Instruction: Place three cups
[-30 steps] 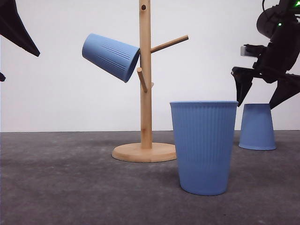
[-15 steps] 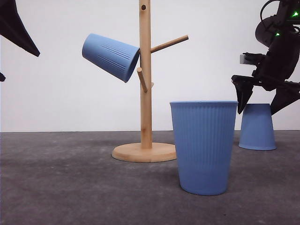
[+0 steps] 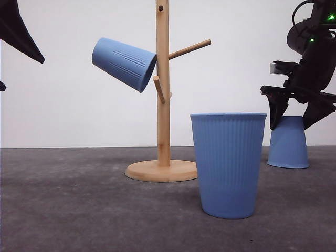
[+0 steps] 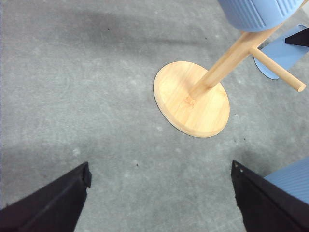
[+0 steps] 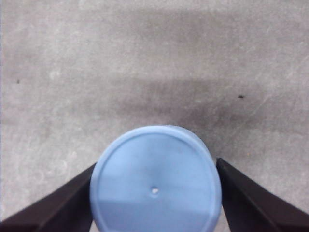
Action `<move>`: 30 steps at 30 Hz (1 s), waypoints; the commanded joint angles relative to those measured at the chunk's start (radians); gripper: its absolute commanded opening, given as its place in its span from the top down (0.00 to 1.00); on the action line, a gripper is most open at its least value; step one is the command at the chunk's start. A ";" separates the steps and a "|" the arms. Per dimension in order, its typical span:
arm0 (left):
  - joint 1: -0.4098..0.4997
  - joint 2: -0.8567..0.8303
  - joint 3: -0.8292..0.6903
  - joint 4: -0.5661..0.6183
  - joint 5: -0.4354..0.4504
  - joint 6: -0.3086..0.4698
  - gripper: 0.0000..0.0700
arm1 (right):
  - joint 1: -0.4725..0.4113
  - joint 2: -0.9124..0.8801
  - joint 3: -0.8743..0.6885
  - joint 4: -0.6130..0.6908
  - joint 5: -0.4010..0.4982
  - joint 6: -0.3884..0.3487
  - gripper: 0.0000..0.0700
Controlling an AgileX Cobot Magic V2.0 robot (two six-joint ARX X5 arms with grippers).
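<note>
On the grey bench [image 3: 79, 210] stands a wooden rack [image 3: 163, 105] with a round base and angled pegs. One blue cup [image 3: 124, 63] hangs tilted on a peg at the rack's upper left, mouth toward the pole. A second cup [image 3: 228, 164] stands upright, nearest the camera, just right of the rack's base. A third cup [image 3: 287, 142] sits upside down at the far right. The right gripper [image 3: 298, 113] hovers at this cup's flat base; its fingers [image 5: 58, 205] are spread wide, one on each side of the cup, and whether they touch it cannot be told. The left gripper [image 4: 159, 203] hangs high at the left, its fingers [image 4: 48, 203] wide apart and holding nothing.
</note>
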 commanded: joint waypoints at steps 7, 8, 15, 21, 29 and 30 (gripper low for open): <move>-0.002 0.004 0.011 0.010 -0.003 -0.001 0.22 | -0.010 -0.103 0.021 -0.116 -0.050 0.002 0.51; -0.002 0.004 0.011 0.012 -0.003 -0.001 0.22 | -0.011 -0.121 0.021 -0.134 -0.050 0.002 0.51; -0.002 0.004 0.011 0.015 -0.003 -0.001 0.22 | -0.007 -0.251 0.016 -0.214 -0.069 0.001 0.51; -0.002 0.004 0.011 0.016 -0.003 0.000 0.22 | -0.001 -0.399 -0.073 -0.193 -0.093 0.002 0.51; -0.002 0.004 0.011 0.016 -0.003 0.000 0.22 | -0.015 -0.614 -0.319 0.009 -0.296 0.137 0.51; -0.002 0.004 0.011 0.016 -0.003 0.000 0.22 | -0.019 -0.633 -0.349 0.035 -0.328 0.165 0.51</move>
